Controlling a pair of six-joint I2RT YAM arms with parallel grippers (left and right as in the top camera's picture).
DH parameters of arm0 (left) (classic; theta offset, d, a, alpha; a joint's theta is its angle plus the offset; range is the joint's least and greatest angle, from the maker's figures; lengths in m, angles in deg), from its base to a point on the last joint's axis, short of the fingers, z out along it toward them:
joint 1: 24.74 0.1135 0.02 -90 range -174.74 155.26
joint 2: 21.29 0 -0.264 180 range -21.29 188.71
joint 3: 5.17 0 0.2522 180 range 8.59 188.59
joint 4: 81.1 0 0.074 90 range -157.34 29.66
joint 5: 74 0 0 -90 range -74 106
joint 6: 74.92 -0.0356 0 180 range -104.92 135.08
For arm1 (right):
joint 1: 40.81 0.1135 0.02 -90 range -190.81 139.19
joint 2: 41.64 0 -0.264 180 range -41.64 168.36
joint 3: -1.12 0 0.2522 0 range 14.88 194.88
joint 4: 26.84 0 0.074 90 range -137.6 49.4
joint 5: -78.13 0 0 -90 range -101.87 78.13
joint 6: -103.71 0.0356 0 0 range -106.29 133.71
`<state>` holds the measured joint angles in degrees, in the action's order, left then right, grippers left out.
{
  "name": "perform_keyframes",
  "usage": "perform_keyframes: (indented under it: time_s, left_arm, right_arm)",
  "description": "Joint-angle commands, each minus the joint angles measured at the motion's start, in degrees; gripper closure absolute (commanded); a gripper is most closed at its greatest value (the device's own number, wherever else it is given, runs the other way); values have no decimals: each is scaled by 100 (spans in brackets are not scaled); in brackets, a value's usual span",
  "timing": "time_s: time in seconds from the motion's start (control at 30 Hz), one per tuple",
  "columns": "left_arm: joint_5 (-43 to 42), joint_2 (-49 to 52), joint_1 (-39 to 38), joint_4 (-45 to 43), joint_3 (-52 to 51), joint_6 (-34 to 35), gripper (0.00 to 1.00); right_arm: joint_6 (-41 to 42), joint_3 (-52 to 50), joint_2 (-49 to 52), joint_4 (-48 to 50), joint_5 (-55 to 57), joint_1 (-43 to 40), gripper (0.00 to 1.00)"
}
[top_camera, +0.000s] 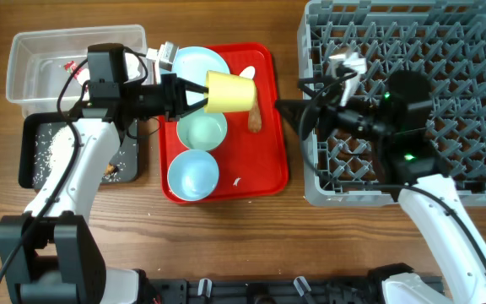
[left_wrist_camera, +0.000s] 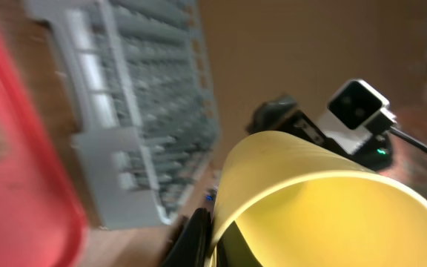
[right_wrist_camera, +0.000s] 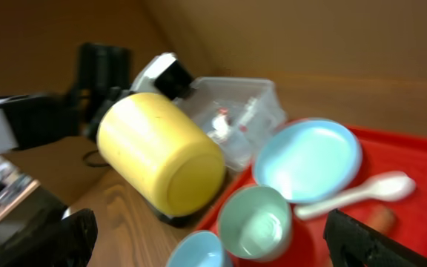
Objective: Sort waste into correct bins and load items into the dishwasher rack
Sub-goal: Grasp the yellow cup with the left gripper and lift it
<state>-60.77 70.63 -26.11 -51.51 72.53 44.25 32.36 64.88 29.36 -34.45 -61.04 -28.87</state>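
My left gripper (top_camera: 196, 94) is shut on the rim of the small yellow cup (top_camera: 230, 91) and holds it on its side above the red serving tray (top_camera: 272, 160). In the left wrist view the cup (left_wrist_camera: 325, 200) fills the lower right of the frame, with its rim between the fingers (left_wrist_camera: 217, 241). My right gripper (top_camera: 298, 114) is open and empty at the left edge of the grey dishwasher rack (top_camera: 445, 51), facing the tray. The right wrist view shows the cup (right_wrist_camera: 161, 152), the pale blue plate (right_wrist_camera: 310, 159), the white spoon (right_wrist_camera: 354, 194) and two bowls (right_wrist_camera: 256, 219) (right_wrist_camera: 199, 252) between its spread fingers (right_wrist_camera: 213, 248).
On the tray lie the plate (top_camera: 201, 63), two bowls (top_camera: 202, 131) (top_camera: 193, 175), the spoon (top_camera: 247, 73) and an orange-brown stick (top_camera: 254, 118). The clear tub (top_camera: 32, 46) holds a wrapper. The black tray (top_camera: 32, 127) holds rice and a brown lump (top_camera: 112, 171).
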Motion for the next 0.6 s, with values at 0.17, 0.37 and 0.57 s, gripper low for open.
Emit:
perform_keyframes:
  time_s: [0.17, 0.37, 0.57]
  left_arm:
    - [-1357, -105, -2, -103, 68, 459, 96]
    - [-1357, -105, -192, -101, 68, 476, 96]
    - [-1355, -105, -444, -109, 68, 472, 96]
  right_arm:
    - [103, 101, 413, 1073, -221, 723, 1]
    - [105, 101, 616, 1628, -223, 1016, 1]
    - [133, 101, 651, 1825, -243, 1211, 9]
